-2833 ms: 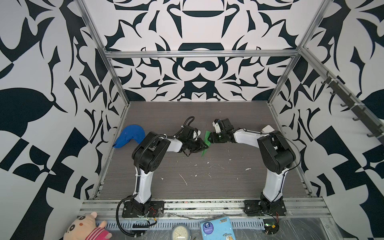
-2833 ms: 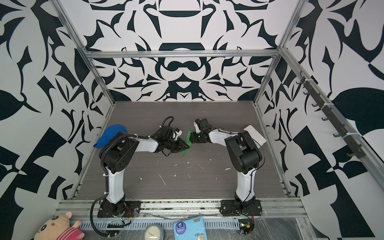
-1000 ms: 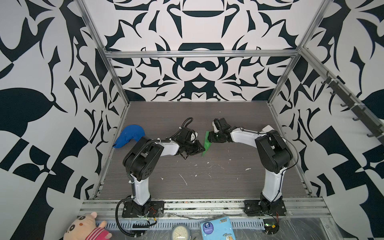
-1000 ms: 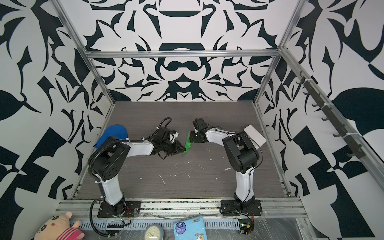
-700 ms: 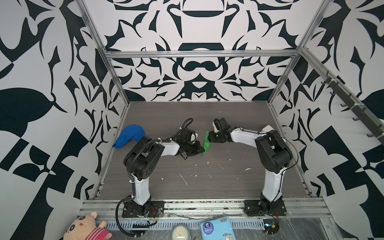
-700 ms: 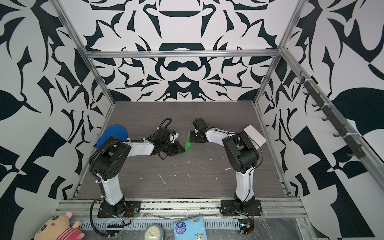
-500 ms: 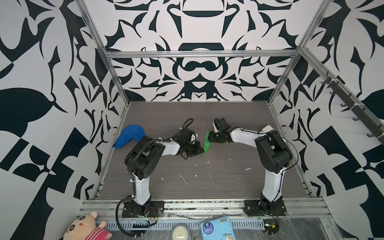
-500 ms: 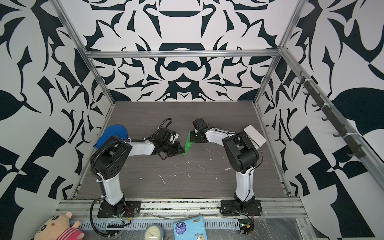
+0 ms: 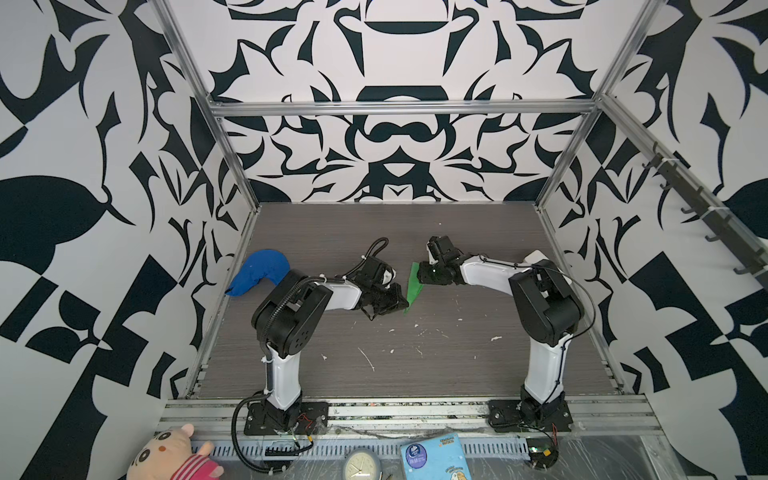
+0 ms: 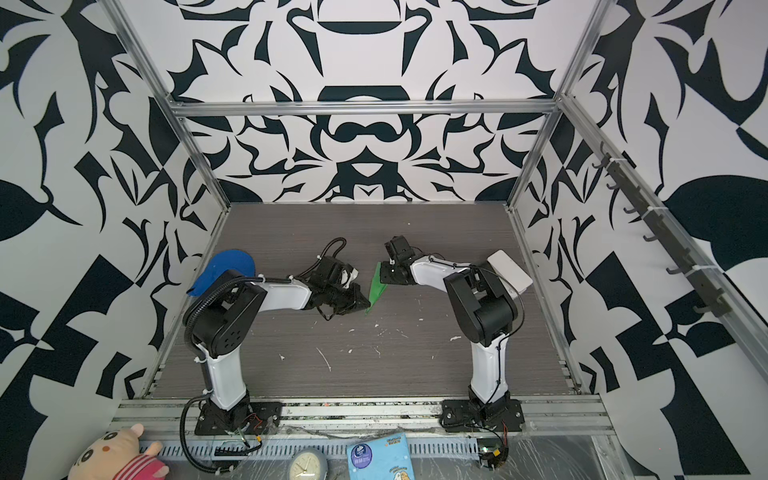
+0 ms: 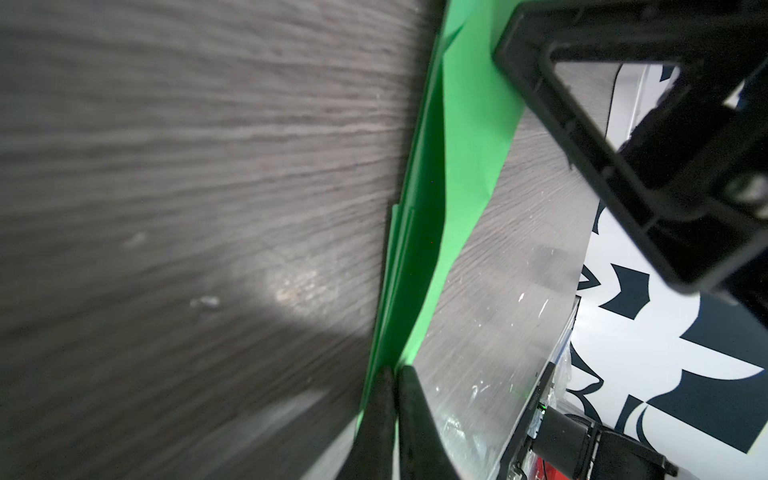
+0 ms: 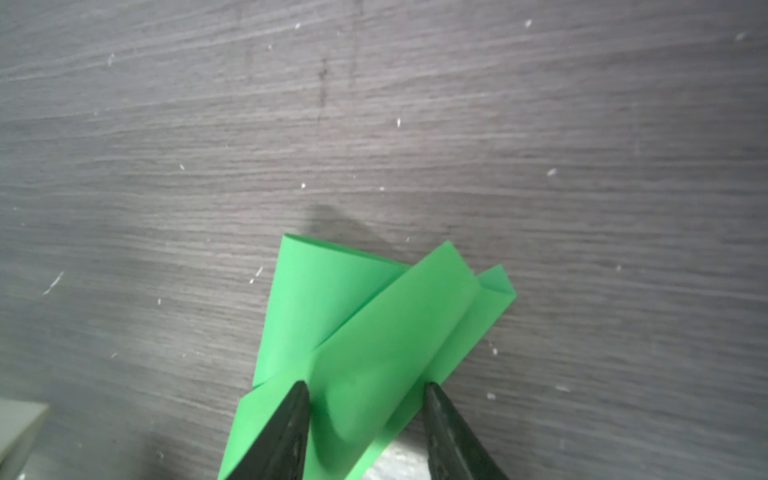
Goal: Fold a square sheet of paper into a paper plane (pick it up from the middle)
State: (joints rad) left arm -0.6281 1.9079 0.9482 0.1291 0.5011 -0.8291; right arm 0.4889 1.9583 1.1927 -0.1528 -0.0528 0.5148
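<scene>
The paper plane sits in the middle of the table. The left gripper, jaws pressed together, pinches its 6 o'clock tip as an anchor. The right gripper, half-spread at the 12 o'clock end, brackets a bulging flap, perhaps already squeezing it flat.

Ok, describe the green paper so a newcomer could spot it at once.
On the dark grey wood-grain tabletop, the left hand and right hand nearly meet near the middle. Between them sits a narrow folded strip of bright green paper, its nearer end pinched by the left hand. It is the only green thing there; the blue cloth cap lies at the table's left edge.
</scene>
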